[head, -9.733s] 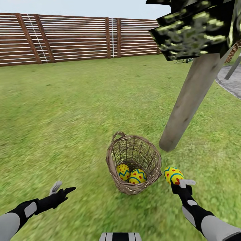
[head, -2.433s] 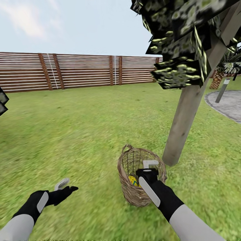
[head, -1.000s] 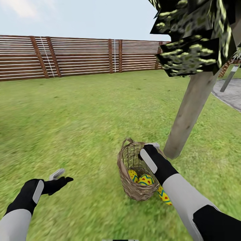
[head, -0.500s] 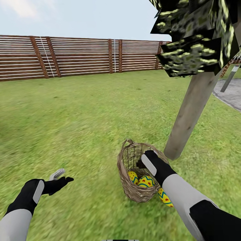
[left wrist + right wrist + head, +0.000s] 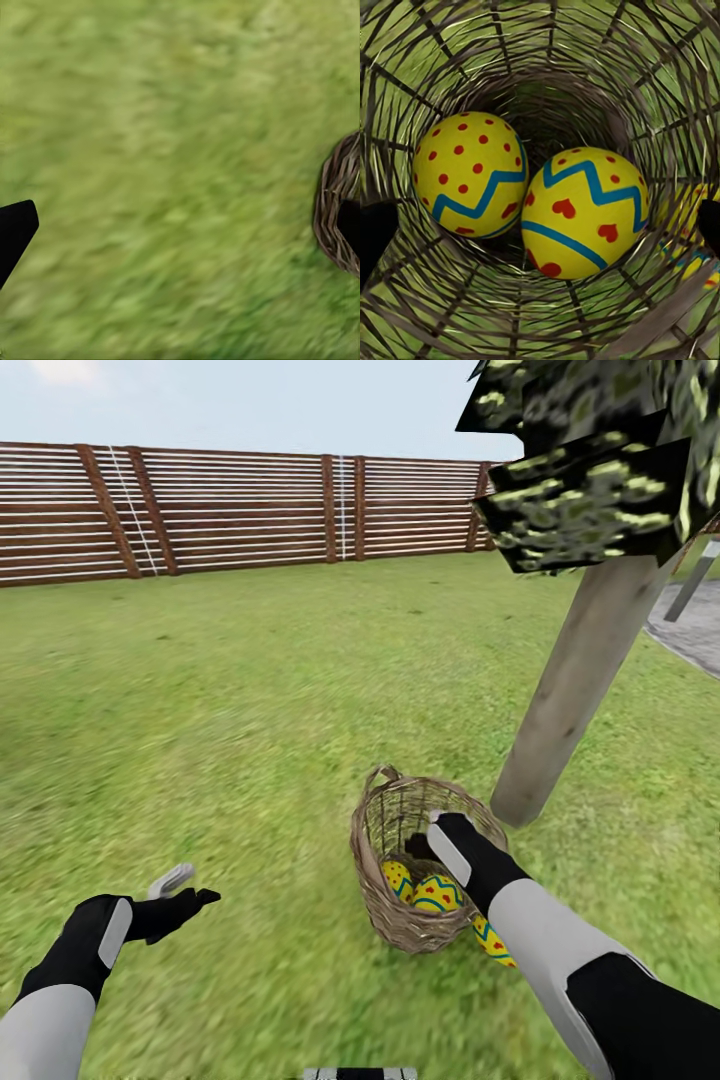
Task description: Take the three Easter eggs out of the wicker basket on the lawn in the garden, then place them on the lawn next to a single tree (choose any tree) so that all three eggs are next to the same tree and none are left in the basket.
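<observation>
While the wicker basket point(image 5: 420, 860) stands on the lawn point(image 5: 250, 700) just beside the tree point(image 5: 575, 690), the right gripper point(image 5: 425, 838) is held inside its mouth, above two Easter eggs point(image 5: 469, 175) point(image 5: 583, 211) lying side by side, touching, at the bottom — its jaw is open. A third egg point(image 5: 493, 943) is seen on the grass against the basket's outer wall, under the right forearm. The left gripper point(image 5: 185, 888) is held open over bare grass, well apart from the basket.
</observation>
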